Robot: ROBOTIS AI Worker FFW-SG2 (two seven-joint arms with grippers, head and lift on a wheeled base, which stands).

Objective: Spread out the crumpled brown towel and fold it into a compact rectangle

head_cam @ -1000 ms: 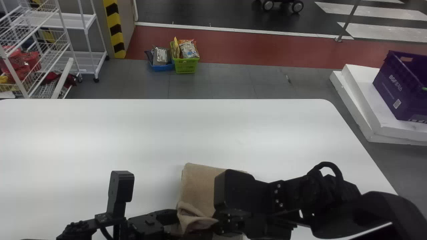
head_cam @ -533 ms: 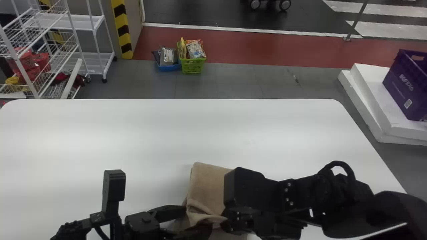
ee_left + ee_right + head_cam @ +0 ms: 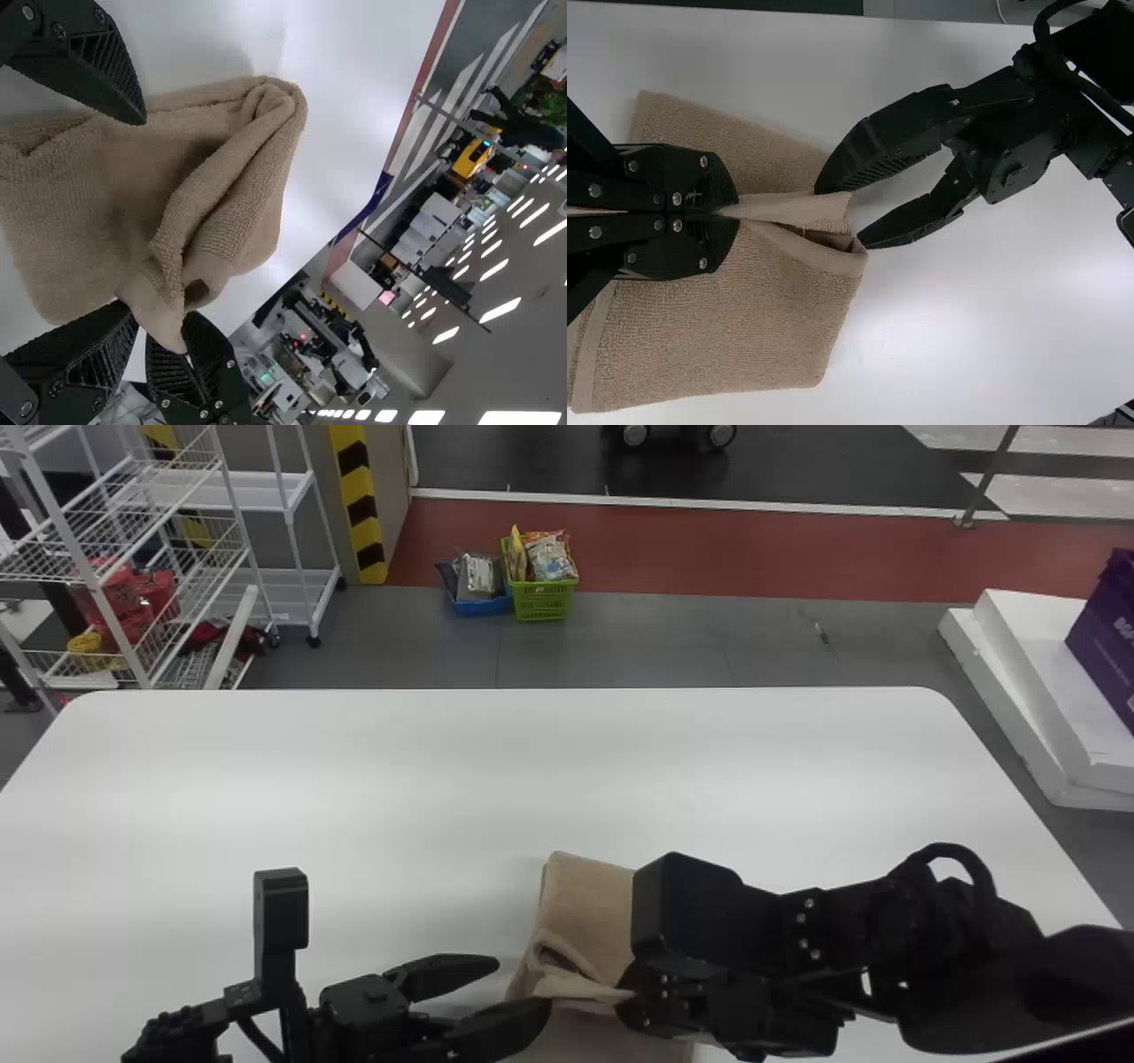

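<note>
The brown towel [image 3: 589,903] lies partly folded at the table's near edge, with a raised flap of cloth. At its left side my left gripper [image 3: 524,983] stands open, its fingers apart beside the flap. In the left wrist view, the left gripper [image 3: 111,212] spans the towel [image 3: 97,195]. My right gripper [image 3: 625,996] comes from the right and is shut on the flap. The right wrist view shows the right gripper [image 3: 735,212] pinching a ridge of the towel [image 3: 744,319], which rises from the layers beneath.
The white table [image 3: 425,779] spreads behind and to both sides of the towel. Beyond it on the floor stand a green basket [image 3: 542,600], a wire rack [image 3: 133,576] at the left and a purple crate [image 3: 1107,638] at the right.
The left gripper has opened wider and drawn off to the left, letting the cloth go. The head view has shifted, so table and background stand farther right. The right gripper keeps hold of the flap.
</note>
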